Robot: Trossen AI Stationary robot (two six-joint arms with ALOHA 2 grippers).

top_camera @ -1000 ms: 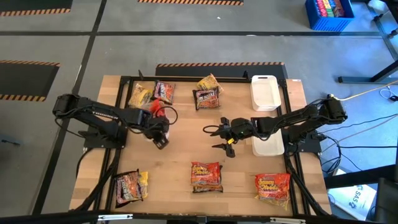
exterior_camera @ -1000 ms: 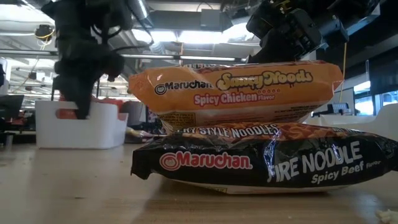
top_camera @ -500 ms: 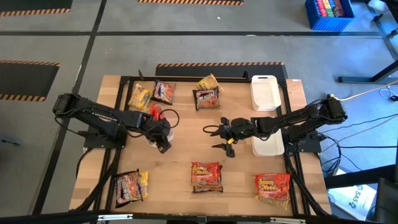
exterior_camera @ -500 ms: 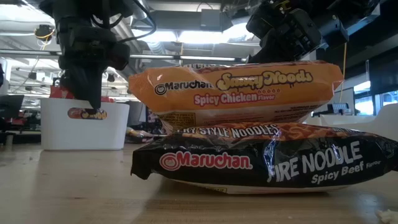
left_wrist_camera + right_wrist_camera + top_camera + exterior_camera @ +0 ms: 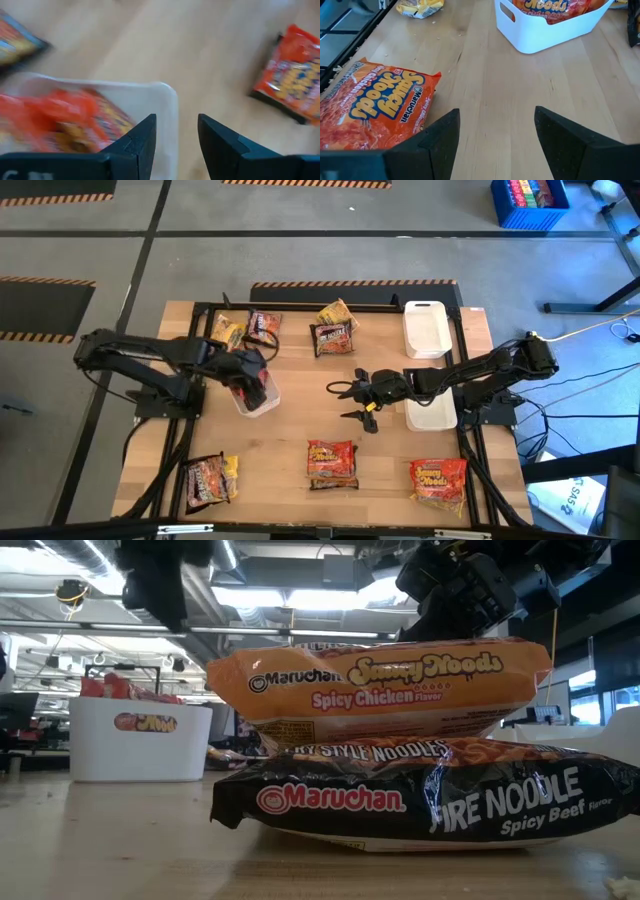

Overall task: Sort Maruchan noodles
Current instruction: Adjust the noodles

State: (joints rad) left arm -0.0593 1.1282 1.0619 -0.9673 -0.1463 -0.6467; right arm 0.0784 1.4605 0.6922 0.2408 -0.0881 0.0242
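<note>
**Left gripper empty above a loaded tray, right gripper spread at mid-table**

The left gripper [image 5: 250, 376] hangs over a white tray [image 5: 167, 107] on the left half of the tabletop; its fingers [image 5: 142, 137] stand parted with a narrow gap and nothing between them. In the tray lies a red-orange packet [image 5: 65, 112]. The left arm reaches in from the left edge, bent at the elbow.

The right gripper [image 5: 345, 400] hovers near the tabletop's centre, jaws spread wide and holding nothing, its arm stretched low from the right edge over another tray [image 5: 432, 413].

More noodle packets [image 5: 247, 330] lie along the far edge, a stacked pair [image 5: 332, 463] at the near edge's middle, others toward both near corners
</note>
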